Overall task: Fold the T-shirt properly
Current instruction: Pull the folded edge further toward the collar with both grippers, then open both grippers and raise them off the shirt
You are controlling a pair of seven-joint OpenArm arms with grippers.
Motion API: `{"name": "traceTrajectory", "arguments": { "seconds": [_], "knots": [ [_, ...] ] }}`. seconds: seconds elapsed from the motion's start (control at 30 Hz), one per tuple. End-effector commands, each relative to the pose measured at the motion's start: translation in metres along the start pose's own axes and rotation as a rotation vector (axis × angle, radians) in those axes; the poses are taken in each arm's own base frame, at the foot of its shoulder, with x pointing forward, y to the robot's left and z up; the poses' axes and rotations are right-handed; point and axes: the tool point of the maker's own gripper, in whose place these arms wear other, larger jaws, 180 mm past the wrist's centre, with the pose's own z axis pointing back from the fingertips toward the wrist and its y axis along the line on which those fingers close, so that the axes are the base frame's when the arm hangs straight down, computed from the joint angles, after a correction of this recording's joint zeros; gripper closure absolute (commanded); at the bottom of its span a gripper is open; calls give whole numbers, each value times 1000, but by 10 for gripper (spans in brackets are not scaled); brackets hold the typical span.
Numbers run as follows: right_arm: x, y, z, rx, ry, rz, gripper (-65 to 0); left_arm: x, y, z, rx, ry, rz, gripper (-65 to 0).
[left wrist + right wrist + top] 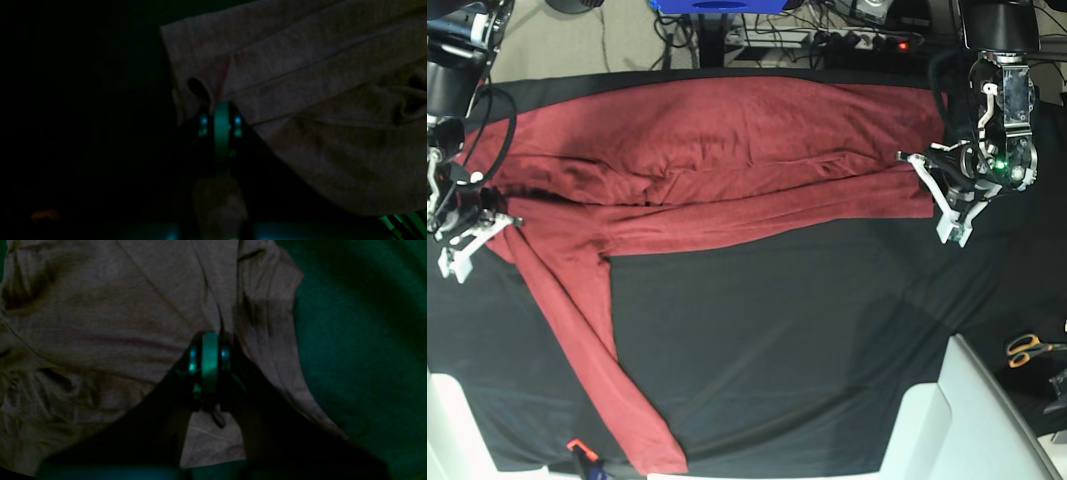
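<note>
The shirt (pixel 717 165) lies spread across the far half of the surface (pixel 807 340), which is covered with a black cloth. The shirt body is folded into a wide band running from my right side to my left. One long sleeve (pixel 587 350) trails from the band toward the near edge, ending close to a small orange-and-black object (pixel 579 452).

My left fingers (pixel 221 111) are pressed together on a fold at the shirt's edge; in the left wrist view the fabric bunches into a small loop just beside the tips. In the base view this arm sits at the band's end, touching it.

My right fingers (pixel 210 350) are pressed together, pinching a ridge of shirt fabric, with creases radiating from the pinch. In the base view this arm meets the opposite end of the band.

Scissors (pixel 1030 348) with orange handles lie on the cloth, well apart from the shirt. No containers are visible.
</note>
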Motion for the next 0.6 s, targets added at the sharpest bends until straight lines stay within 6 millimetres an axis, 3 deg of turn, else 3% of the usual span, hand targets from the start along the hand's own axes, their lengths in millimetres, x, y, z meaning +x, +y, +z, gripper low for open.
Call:
{"name": "traceTrajectory", "arguments": {
  "seconds": [0.0,0.4,0.47,0.57],
  "knots": [
    [17,-6,8,-11,-45,-3,0,12,9,5,23,-34,-3,0],
    [14,-4,7,-5,-37,-10,-3,7,10,7,27,-26,-12,0],
    [10,-1,6,4,-18,-23,-3,6,11,7,28,-25,-10,-43],
    [6,-14,12,1,-2,-95,-14,11,10,10,30,-40,-18,-79]
  ]
}}
